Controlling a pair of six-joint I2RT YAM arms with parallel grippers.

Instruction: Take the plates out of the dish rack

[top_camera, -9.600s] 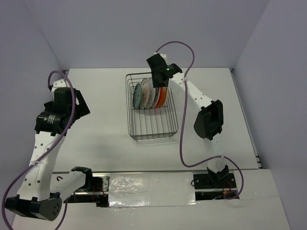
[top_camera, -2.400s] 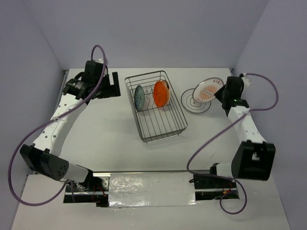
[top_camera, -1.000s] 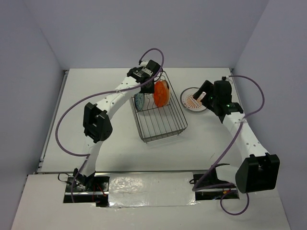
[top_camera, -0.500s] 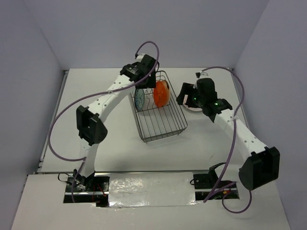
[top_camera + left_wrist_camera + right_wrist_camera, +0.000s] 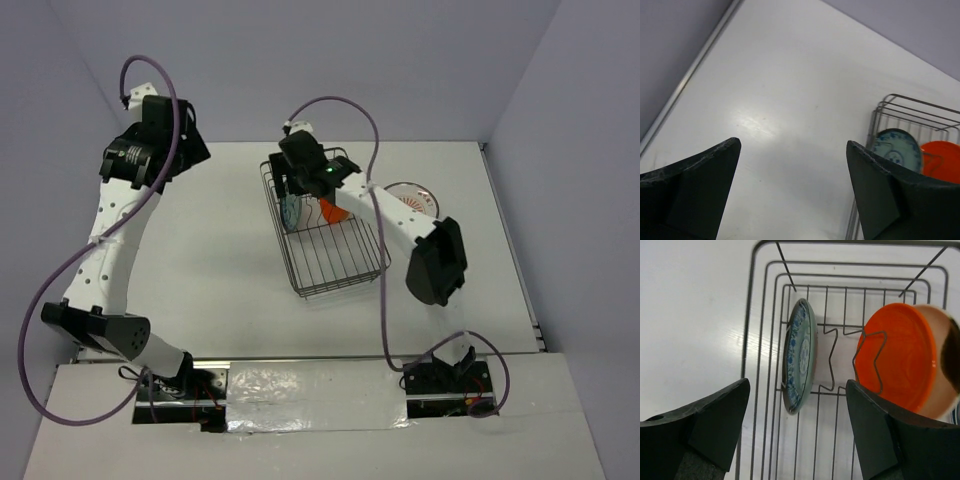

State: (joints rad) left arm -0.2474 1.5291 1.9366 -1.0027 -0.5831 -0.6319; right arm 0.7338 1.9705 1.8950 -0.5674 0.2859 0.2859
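The teal plate (image 5: pixel 799 355) and orange plate (image 5: pixel 900 360) are stood on edge, faces sideways, in the dish rack (image 5: pixel 330 262), which is laid lengthwise far-to-near. The right pincer (image 5: pixel 795 390) and left pincer (image 5: pixel 792 145) are held open.

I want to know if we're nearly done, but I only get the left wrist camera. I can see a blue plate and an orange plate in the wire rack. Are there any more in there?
Observer: Yes, one more. The right wrist view shows the teal-patterned plate, the orange plate and a cream plate in the dish rack, all standing on edge.
Operator: Are any plates on the table?
Observer: Yes. The top view shows a sunburst plate lying flat on the table, right of the rack.
Operator: What's the other arm doing?
Observer: The right gripper hangs open above the rack, over the teal-patterned plate.
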